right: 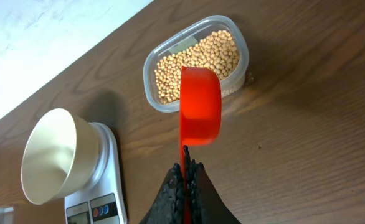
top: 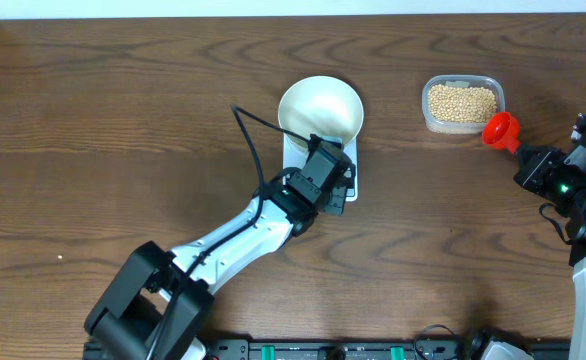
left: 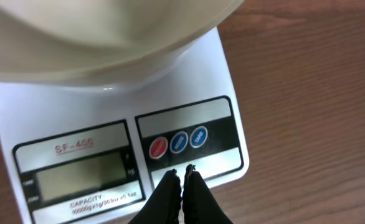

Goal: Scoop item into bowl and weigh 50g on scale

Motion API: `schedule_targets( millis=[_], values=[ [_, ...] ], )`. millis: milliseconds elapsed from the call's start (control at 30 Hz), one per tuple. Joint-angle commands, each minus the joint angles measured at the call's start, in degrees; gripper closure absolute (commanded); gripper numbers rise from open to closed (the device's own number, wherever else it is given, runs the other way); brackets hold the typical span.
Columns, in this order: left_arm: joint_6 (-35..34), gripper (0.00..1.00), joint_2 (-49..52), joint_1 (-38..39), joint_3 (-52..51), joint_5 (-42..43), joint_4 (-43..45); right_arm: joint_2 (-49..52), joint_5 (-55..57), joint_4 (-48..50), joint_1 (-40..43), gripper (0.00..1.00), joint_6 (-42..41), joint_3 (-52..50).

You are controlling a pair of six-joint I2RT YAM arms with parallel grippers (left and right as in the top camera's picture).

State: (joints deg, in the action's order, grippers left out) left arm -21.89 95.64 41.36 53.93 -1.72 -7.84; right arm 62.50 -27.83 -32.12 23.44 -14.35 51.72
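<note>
**Q:** State of the left gripper (left: 182,173)?
**A:** The fingers are pressed together with nothing between them. The tips point at the front edge of the scale (left: 202,73), over the white strip just below the three round buttons (left: 179,142) and nearest the two blue ones. Contact with the scale surface cannot be confirmed.

**Q:** Position of the bowl relative to that gripper?
**A:** The bowl (left: 76,37) stands on the rear of the scale platform, beyond the buttons and the display (left: 83,175), apart from the fingertips. In the overhead view the gripper body covers the front half of the scale, and the bowl lies just past it. Its inside shows plain white. The display digits cannot be read.

**Q:** State of the right gripper (right: 186,171)?
**A:** It is closed on the handle of a red scoop (right: 200,106). The handle is clamped between the two fingers, with the cup end pointing away from the wrist.

**Q:** Where are the beans relative to it?
**A:** The beans (right: 198,55) fill a clear tub (right: 149,81) on the table (right: 307,137), directly ahead of the scoop. In the right wrist view the cup overlaps the tub's near rim. In the overhead view it sits at the tub's near right corner. Whether it touches the rim cannot be told. The bowl and scale lie well to the left of the tub.
</note>
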Motion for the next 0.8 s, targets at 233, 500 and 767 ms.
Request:
schedule_targets(
  millis=[233,500,767],
  values=[
    [4.2,0.93,4.2,0.0,-0.2,-0.9,2.2,0.0,-0.8,0.0,0.3,0.99,1.4,1.0],
    [12.6,0.93,4.3,0.0,-0.2,-0.9,3.0,0.0,-0.8,-0.1,0.3,0.99,1.4,1.0],
    [15.0,0.93,4.3,0.0,-0.2,-6.1,3.1,0.0,-0.8,-0.3,0.3,0.99,1.6,1.0]
  ],
)
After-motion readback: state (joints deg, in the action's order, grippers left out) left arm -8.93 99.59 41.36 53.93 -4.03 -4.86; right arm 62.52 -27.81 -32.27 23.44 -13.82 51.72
